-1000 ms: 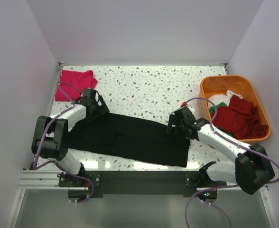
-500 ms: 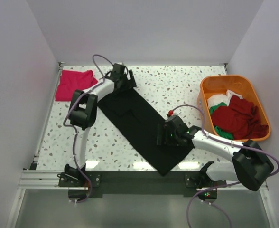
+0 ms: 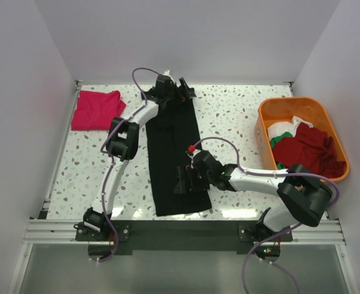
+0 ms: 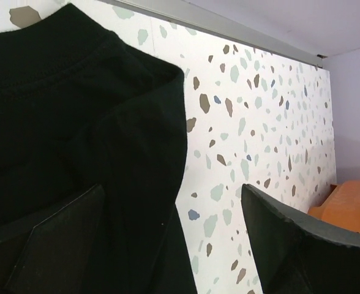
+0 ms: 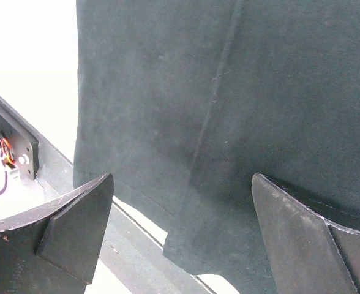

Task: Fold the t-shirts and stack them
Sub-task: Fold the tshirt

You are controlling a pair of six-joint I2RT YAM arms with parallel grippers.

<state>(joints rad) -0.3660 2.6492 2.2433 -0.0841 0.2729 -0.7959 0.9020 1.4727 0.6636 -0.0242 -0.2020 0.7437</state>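
Now left tool and right tool hover spread over the lengthwise-folded black shirt; next probably calls for folding hem to collar.

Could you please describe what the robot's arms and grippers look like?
The left arm and right arm have white links with black joints, and a lilac cable loops along each. The right wrist carries a small red knob. The right gripper has dark, flat, wedge-shaped fingers.

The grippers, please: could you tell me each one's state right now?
Left gripper: open, over the black t-shirt at its collar.
Right gripper: open, over its hem.
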